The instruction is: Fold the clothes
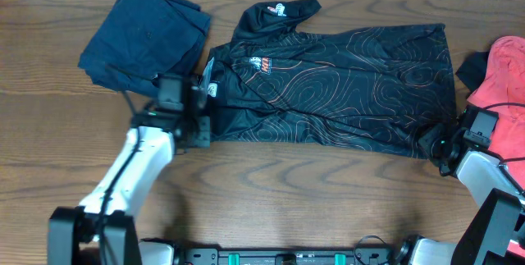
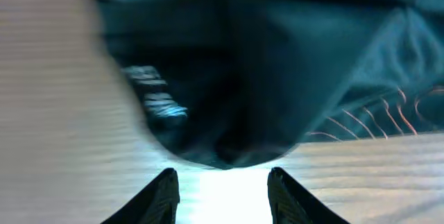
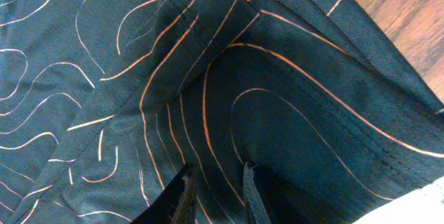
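The clothes, a black jersey [image 1: 344, 84] with thin orange contour lines, lie spread flat across the middle of the table, collar at the left. My left gripper [image 1: 199, 127] is at the jersey's left sleeve edge. In the left wrist view the left gripper [image 2: 222, 175] is open over bare wood, with the rounded hem of the jersey [image 2: 277, 57] just ahead of the tips. My right gripper [image 1: 437, 144] sits at the jersey's front right corner. In the right wrist view the right gripper [image 3: 217, 172] is partly open around a raised fold of the jersey [image 3: 277, 99].
A folded navy-blue garment [image 1: 148, 35] lies at the back left, close to the jersey's left sleeve. A coral-red garment [image 1: 500, 76] lies at the right edge, beside my right arm. The wooden table [image 1: 287, 199] shows bare along the front.
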Robot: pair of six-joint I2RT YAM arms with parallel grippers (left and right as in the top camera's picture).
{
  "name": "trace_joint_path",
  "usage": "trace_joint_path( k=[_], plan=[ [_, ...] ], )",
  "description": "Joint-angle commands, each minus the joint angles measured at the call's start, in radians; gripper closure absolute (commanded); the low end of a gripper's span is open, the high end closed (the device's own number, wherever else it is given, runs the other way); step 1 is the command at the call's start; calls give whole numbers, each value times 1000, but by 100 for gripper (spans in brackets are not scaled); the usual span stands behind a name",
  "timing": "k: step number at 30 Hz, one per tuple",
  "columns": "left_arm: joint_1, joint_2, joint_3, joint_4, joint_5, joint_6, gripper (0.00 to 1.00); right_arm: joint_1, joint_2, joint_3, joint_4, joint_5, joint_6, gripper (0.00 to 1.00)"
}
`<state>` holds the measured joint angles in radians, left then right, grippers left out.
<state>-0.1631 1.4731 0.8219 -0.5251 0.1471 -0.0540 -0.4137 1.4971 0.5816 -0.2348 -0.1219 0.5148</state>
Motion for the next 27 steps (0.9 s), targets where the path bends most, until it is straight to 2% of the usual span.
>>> trace_joint_path(
  k=[1,7,11,17,27],
  plan=[
    [-83,39,-38,61,10,55,53,2,49,-58,-42,69,-3,76],
    [-176,63,-39,120,-219,53,54,2,49,-58,-47,69,-3,76],
    [-173,91,-39,133,-298,54,67,2,49,-58,-46,69,-3,76],
    [-173,97,-25,145,-396,60,94,2,49,-58,-46,69,-3,76],
    [-116,7,66,127,-474,63,94,2,49,-58,-46,69,-3,76]
  ],
)
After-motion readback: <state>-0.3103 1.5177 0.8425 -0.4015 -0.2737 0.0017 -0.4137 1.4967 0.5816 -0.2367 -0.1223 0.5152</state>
